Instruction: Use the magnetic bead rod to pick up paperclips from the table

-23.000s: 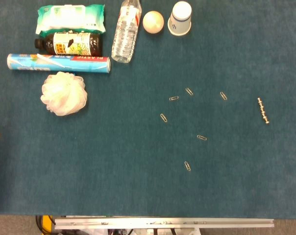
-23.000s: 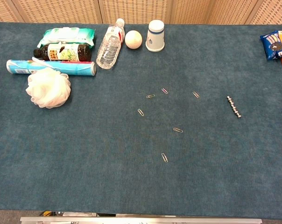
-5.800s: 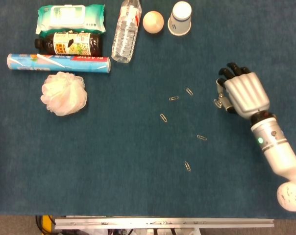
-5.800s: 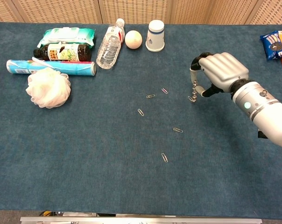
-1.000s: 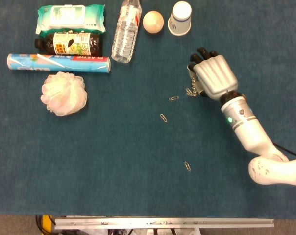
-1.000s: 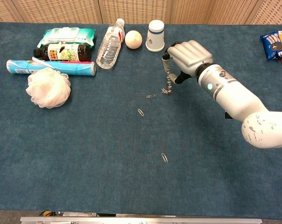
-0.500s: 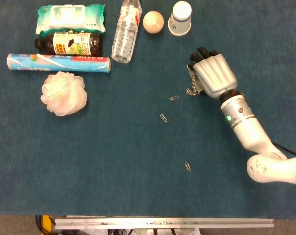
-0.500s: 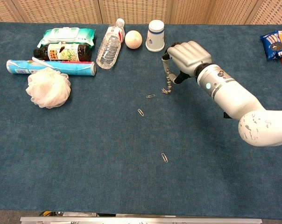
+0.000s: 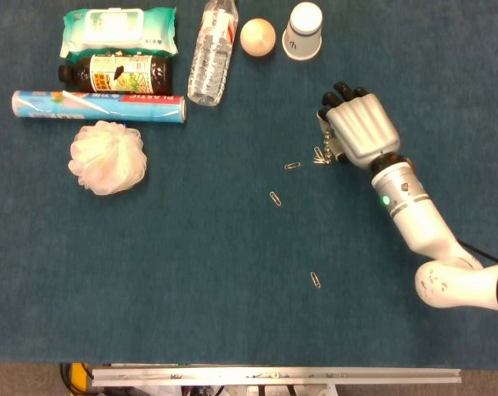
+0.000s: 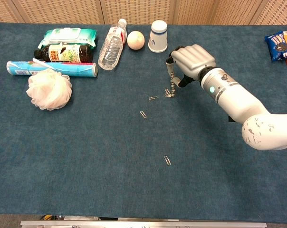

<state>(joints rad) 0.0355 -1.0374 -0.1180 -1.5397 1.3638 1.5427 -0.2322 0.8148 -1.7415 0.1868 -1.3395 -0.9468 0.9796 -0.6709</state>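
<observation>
The right hand is clamped on the top of the magnetic bead rod, which hangs upright from its curled fingers, just in front of the paper cup and a little toward the robot. The rod's lower end carries a small cluster of paperclips already stuck to it, at or just above the cloth; whether it touches the table cannot be told. Three loose clips lie on the cloth: one just to the left of the rod's tip, another a little farther left and nearer the robot, and a third well apart from the rod, toward the table's near edge. The left hand is not in view in either camera. The rod looks like a chain of small metal beads, so it is probably light and likely to flex or swing at the joints; holding it high at the top end, as now, seems sensible, since that leaves the lower beads free to catch clips. The clips are thin, light wire that should jump to the magnet readily, but the ones already attached hang loosely and could be knocked off by a quick sweep or a scrape along the fabric.
</observation>
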